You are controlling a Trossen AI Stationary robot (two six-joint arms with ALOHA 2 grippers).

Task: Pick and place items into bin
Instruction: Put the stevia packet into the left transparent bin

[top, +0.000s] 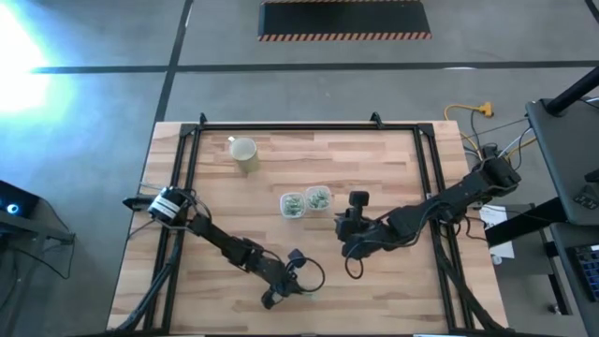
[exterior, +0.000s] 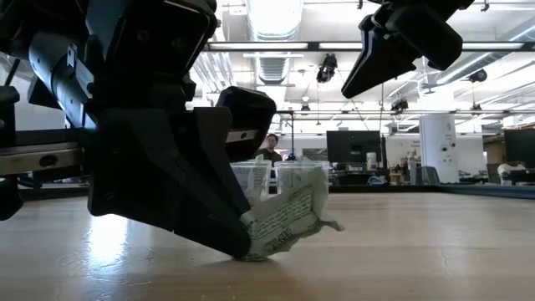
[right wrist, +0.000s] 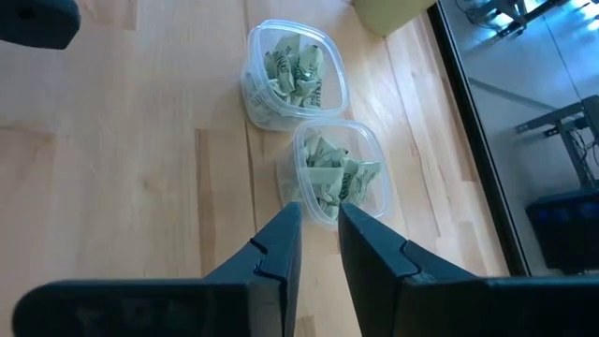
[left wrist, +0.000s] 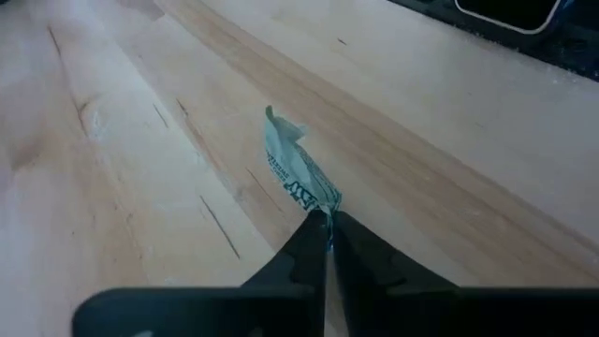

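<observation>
Wrapped piece (left wrist: 299,173) sits pinched in my left gripper (left wrist: 328,225) at the table's (top: 393,290) six o'clock edge; its print is unreadable. My right gripper (right wrist: 318,220) hangs slightly parted, empty, beside two clear bins (right wrist: 339,173).

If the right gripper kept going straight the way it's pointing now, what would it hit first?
Most likely the nearer clear tub of green-and-white wrapped pieces: in the right wrist view it sits just ahead of the right gripper, with a second clear tub beyond it. Depth is unclear, so it might pass above the rim.
</observation>
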